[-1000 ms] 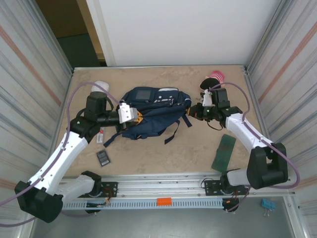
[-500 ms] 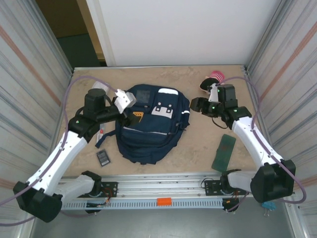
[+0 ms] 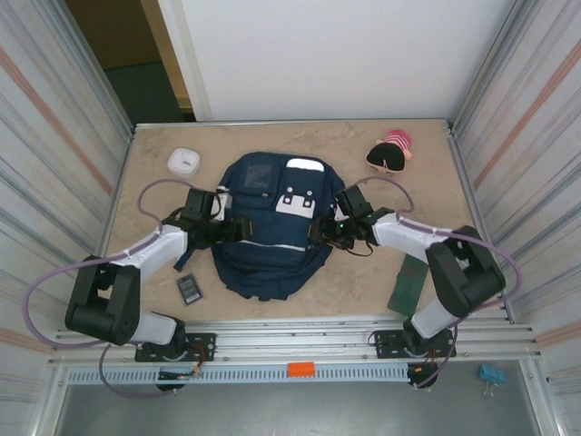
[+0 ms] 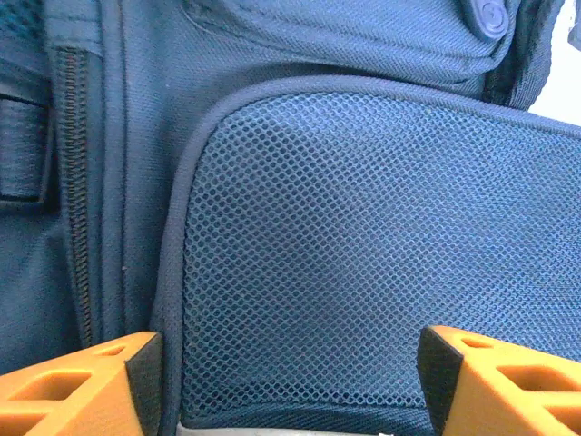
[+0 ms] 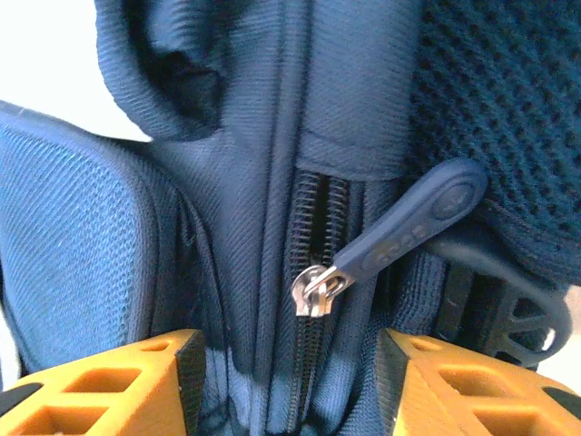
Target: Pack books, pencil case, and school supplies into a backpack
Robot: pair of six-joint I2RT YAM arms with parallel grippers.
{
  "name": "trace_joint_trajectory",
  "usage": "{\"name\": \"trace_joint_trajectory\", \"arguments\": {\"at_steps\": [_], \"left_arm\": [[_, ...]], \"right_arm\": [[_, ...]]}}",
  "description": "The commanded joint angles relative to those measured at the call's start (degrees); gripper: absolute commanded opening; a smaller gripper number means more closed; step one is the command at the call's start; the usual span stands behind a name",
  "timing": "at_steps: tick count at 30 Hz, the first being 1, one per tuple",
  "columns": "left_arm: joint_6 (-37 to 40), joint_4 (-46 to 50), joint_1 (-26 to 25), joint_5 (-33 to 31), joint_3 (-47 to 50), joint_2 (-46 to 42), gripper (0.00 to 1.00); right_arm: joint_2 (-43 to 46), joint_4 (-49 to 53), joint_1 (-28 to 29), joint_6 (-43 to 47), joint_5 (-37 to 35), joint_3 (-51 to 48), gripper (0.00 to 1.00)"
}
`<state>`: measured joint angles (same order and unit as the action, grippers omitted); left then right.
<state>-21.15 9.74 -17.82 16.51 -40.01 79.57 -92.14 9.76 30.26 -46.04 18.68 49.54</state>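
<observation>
Left end effector (image 4: 289, 377) gapes at woven mesh (image 4: 363, 236) on backpack (image 3: 268, 250); right end effector (image 5: 290, 381) gapes astride toothed zipper (image 5: 311, 213).

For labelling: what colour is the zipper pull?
Navy blue zipper pull, best in right wrist view.

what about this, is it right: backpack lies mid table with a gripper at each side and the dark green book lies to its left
Not quite: the top external view shows the dark green book lying right of the backpack, not left. The rest holds: it lies mid table, with the left gripper and right gripper at its sides.
</observation>
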Motion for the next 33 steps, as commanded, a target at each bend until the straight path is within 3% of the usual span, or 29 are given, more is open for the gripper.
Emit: {"name": "trace_joint_trajectory", "arguments": {"at_steps": [1, 6, 9, 12, 15, 18, 23, 26, 31, 33], "left_arm": [[-7.40, -5.76, -4.38, 1.77, 2.83, -2.27, 0.74], [-3.80, -4.04, -9.49, -1.91, 2.25, -8.29, 0.78], [5.74, -0.76, -10.54, -6.05, -1.08, -12.94, 0.80], [18.54, 0.03, -10.92, -4.78, -3.90, -15.47, 0.80], [34.44, 1.65, -14.29, -3.96, -5.92, -14.56, 0.79], [43.09, 3.51, -18.68, -6.81, -8.48, -10.50, 0.82], [46.58, 3.84, -22.78, -3.28, -13.47, -1.08, 0.85], [46.35, 1.92, -24.85, -4.35, -15.92, 4.36, 0.86], [45.09, -0.37, -25.59, -7.90, -19.97, 11.77, 0.87], [45.87, -0.38, -25.64, -5.06, -21.80, 14.21, 0.88]], "right_arm": [[-4.28, -8.49, -2.02, -0.05, -0.03, 4.83, 0.53], [-4.21, -4.27, -5.88, 5.58, 1.53, 8.95, 0.55], [0.70, -0.01, -6.72, 10.17, -0.40, 8.51, 0.58], [7.66, 2.71, -6.99, 13.29, -3.10, 5.99, 0.59], [14.09, 2.90, -6.97, 14.22, -4.42, 2.19, 0.60], [19.19, 1.73, -6.70, 13.33, -5.34, -1.68, 0.60], [24.83, -0.35, -6.47, 10.48, -6.90, -7.65, 0.61], [26.93, 0.04, -6.53, 9.94, -8.16, -9.47, 0.61], [29.58, 0.00, -6.60, 10.00, -9.51, -11.28, 0.62], [30.35, 0.11, -6.62, 9.94, -10.04, -11.81, 0.62]]}}
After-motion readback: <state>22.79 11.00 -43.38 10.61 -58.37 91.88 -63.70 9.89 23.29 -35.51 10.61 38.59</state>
